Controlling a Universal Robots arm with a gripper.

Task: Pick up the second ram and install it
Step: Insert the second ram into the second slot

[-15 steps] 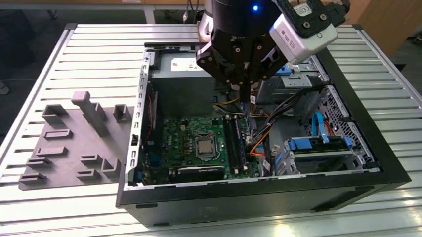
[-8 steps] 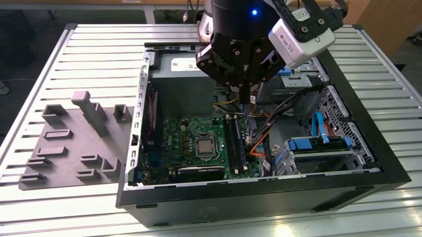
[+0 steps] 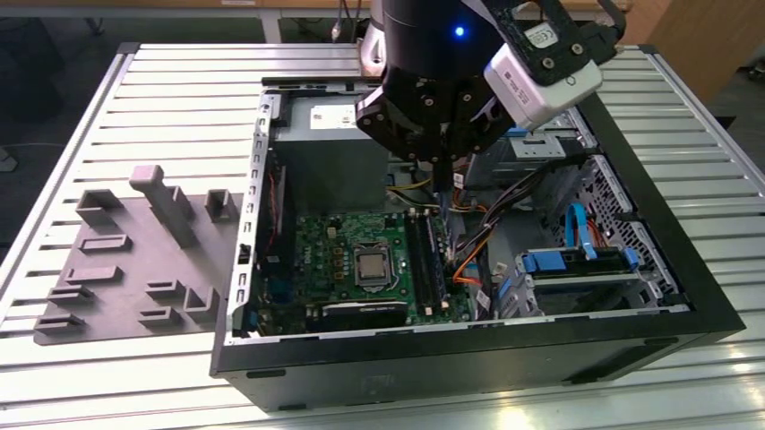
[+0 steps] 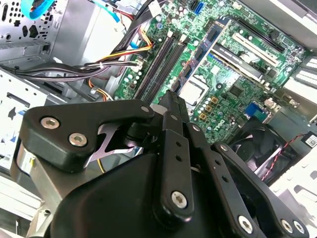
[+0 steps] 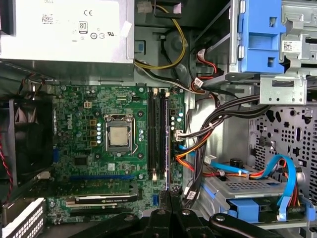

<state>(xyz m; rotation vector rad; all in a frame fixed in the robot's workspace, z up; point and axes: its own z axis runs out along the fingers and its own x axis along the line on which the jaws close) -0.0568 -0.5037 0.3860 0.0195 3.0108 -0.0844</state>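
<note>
My hand (image 3: 439, 190) hangs over the motherboard's (image 3: 347, 242) memory slots (image 5: 158, 134) inside the open computer case (image 3: 478, 358). Its fingers (image 4: 176, 124) are drawn together; whether they clamp anything, I cannot tell.

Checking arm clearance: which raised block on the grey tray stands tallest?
The block with the square head, near the far edge of the tray. It rises clearly above the others, which sit low.
</note>
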